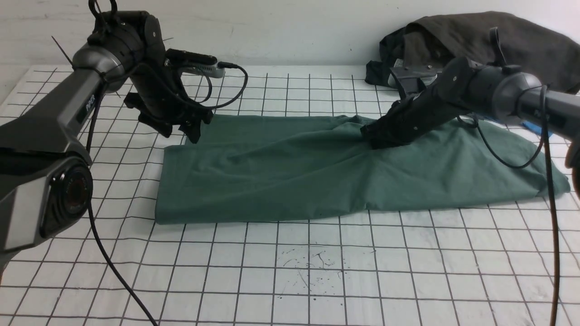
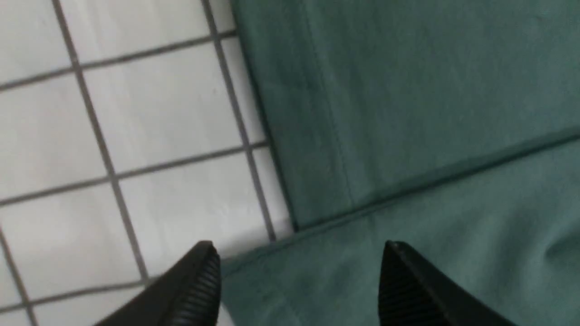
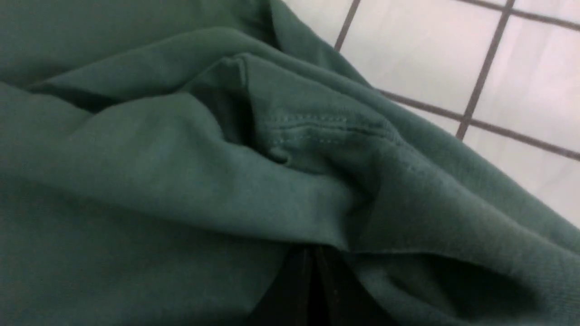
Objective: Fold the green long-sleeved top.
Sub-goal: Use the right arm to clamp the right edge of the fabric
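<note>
The green long-sleeved top (image 1: 281,176) lies across the gridded table (image 1: 317,271) centre, a soft, limp, light knit. Over its 10 o'clock corner the left gripper (image 1: 180,132) hangs wide open and empty. The right gripper (image 1: 378,138), closed, seemingly pinches a ridge toward 1 o'clock. Hemmed corners should grip best.

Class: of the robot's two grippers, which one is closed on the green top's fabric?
The right gripper, shut on a bunched fold of the green long-sleeved top; the left gripper stands open above the top's far left corner, empty.

Front camera looks forward; 2 wrist cameras peer closely at the shared green top (image 1: 294,172).
</note>
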Action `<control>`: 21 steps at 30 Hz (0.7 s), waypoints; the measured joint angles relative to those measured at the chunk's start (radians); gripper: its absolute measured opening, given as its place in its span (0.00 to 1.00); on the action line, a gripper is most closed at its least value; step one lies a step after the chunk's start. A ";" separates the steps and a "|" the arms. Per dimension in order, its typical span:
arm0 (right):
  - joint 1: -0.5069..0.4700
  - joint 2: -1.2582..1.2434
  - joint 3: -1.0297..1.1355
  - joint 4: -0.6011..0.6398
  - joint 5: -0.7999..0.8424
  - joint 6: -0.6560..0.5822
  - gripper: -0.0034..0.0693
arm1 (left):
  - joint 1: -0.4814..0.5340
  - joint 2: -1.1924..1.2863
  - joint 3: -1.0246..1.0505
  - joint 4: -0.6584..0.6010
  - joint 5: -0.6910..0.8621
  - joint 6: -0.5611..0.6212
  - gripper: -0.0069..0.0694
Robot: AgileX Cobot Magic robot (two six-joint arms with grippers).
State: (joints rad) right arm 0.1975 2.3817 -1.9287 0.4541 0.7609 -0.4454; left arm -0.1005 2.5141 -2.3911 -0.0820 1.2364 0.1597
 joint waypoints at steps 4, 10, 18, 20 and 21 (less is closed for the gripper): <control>0.000 -0.001 -0.001 -0.015 0.017 -0.006 0.03 | 0.000 -0.092 0.125 0.013 0.000 0.007 0.66; 0.000 -0.001 -0.001 -0.025 0.020 -0.010 0.03 | 0.000 -0.070 0.169 0.013 -0.003 0.011 0.66; 0.000 -0.008 -0.003 -0.034 0.040 -0.022 0.03 | 0.000 -0.046 0.174 0.014 -0.061 0.006 0.33; 0.000 -0.008 -0.004 -0.035 0.041 -0.025 0.03 | 0.000 -0.046 0.174 0.014 -0.063 0.006 0.25; 0.000 -0.008 -0.006 -0.037 0.044 -0.026 0.03 | 0.000 -0.048 0.174 0.016 -0.064 0.006 0.19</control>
State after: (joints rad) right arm 0.1975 2.3739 -1.9350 0.4175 0.8049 -0.4719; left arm -0.1005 2.4659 -2.2171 -0.0656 1.1720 0.1657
